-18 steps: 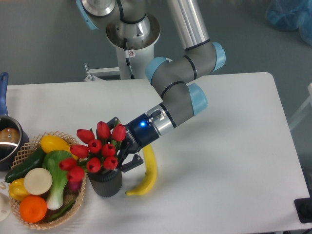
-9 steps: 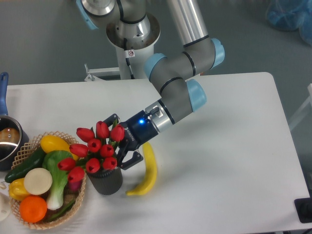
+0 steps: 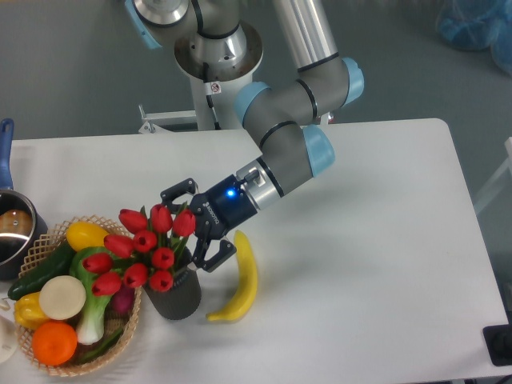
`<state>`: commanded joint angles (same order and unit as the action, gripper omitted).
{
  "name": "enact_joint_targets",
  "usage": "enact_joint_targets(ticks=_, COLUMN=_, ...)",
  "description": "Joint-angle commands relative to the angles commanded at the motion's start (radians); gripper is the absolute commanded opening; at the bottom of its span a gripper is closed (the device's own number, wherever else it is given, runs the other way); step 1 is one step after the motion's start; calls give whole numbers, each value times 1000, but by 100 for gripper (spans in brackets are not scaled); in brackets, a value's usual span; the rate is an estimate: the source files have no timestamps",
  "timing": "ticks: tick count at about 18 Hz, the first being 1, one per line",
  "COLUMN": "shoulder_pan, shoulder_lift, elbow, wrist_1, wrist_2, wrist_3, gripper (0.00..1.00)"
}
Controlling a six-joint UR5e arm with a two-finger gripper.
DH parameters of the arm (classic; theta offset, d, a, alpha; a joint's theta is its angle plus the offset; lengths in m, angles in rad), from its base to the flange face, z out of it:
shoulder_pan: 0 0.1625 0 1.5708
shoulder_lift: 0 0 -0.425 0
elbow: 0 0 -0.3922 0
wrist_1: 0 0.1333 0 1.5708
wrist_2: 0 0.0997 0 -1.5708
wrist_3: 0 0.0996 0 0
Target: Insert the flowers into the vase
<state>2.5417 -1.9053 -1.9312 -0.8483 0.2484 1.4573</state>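
Observation:
The flowers (image 3: 138,250), a bunch of red tulip buds with green leaves, stand with their stems down in the vase (image 3: 174,299), and the heads lean left over the basket. The vase is a short dark ribbed cylinder, upright on the table beside the basket. My gripper (image 3: 186,229) is open just right of the bunch, above the vase's right rim. One finger (image 3: 178,191) shows behind the buds and the other (image 3: 211,254) in front near the banana. I cannot tell whether the fingers touch the stems.
A wicker basket (image 3: 50,237) of vegetables and fruit sits directly left of the vase. A yellow banana (image 3: 242,282) lies right of the vase, under my wrist. A metal pot (image 3: 11,230) with a blue handle stands at the left edge.
The bunch has shifted and leaned a little further left. My gripper has barely moved, and its fingers stand wider apart.

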Motion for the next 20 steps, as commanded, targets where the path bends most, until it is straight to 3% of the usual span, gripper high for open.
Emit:
enact_joint_targets(ticks=6, shoulder_pan=66, shoulder_lift=97, elbow=-26, wrist_1=0, wrist_2=129, wrist_3=-17, gripper=100)
enact_joint_targets(ticks=9, shoulder_pan=144, shoulder_lift=159, elbow=-17, wrist_1=-2, wrist_2=299, wrist_3=-17, gripper=100)
enact_joint_targets(ticks=13, shoulder_pan=253, shoulder_lift=189, elbow=0, wrist_1=-2, wrist_2=475, wrist_3=-21, gripper=100)
enact_joint_targets(ticks=17, shoulder_pan=356, shoulder_lift=203, elbow=72, wrist_1=-2, wrist_2=699, wrist_3=-15, gripper=100)
enact_joint_targets(ticks=20, shoulder_pan=439, shoulder_lift=201, elbow=130, wrist_1=-5, wrist_2=785, wrist_3=-11, gripper=100)
